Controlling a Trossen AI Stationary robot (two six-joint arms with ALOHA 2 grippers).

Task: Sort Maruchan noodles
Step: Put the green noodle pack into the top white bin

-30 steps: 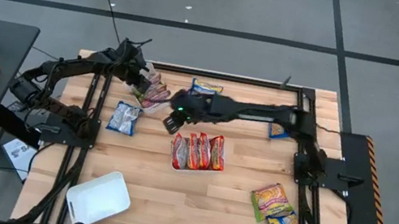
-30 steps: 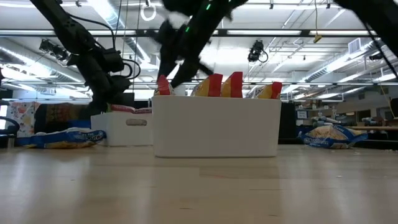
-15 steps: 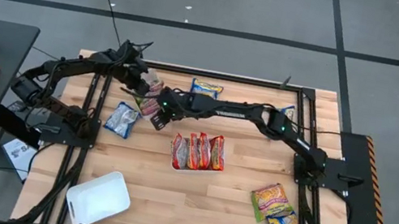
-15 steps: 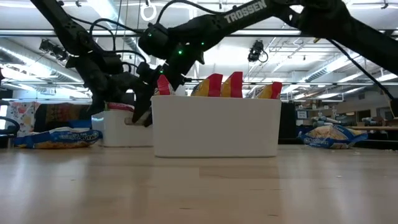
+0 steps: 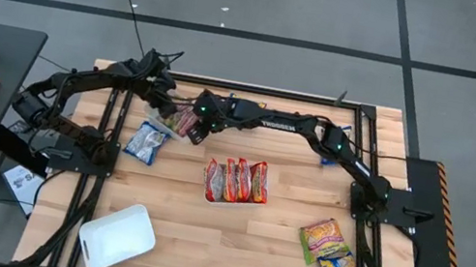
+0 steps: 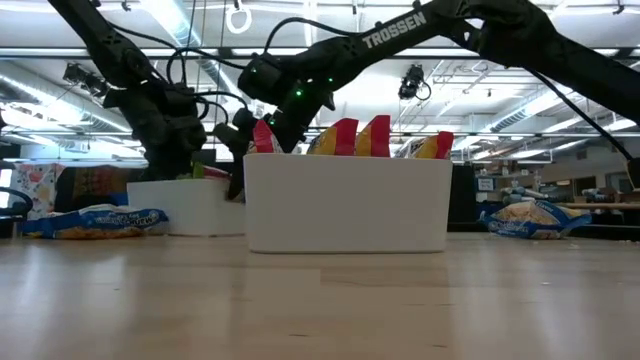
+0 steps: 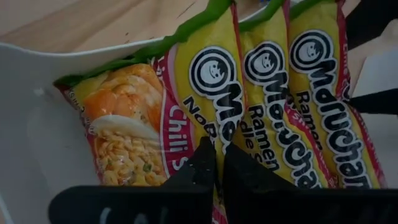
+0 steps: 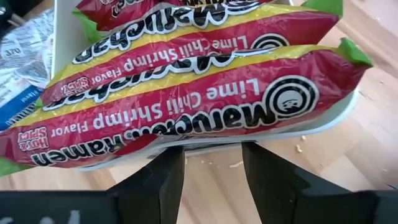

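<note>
The table [image 5: 280, 229] is pale wood with visible grain and a soft matt finish, framed by dark metal rails [image 5: 256, 89]. The noodle packets [image 8: 186, 106] are crinkly plastic film, glossy, catching light along their creases. The trays [image 6: 345, 200] look like smooth white plastic with a dull sheen. The gripper fingers [image 8: 161, 186] are black, matt, hard plastic or coated metal; which one is unclear.

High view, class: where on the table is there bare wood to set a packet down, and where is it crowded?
Free: the stretch between the empty white tray and the yellow packets, below the filled middle tray. Crowded: the far-left corner, where both end effectors, left and right, meet over the back tray.
</note>
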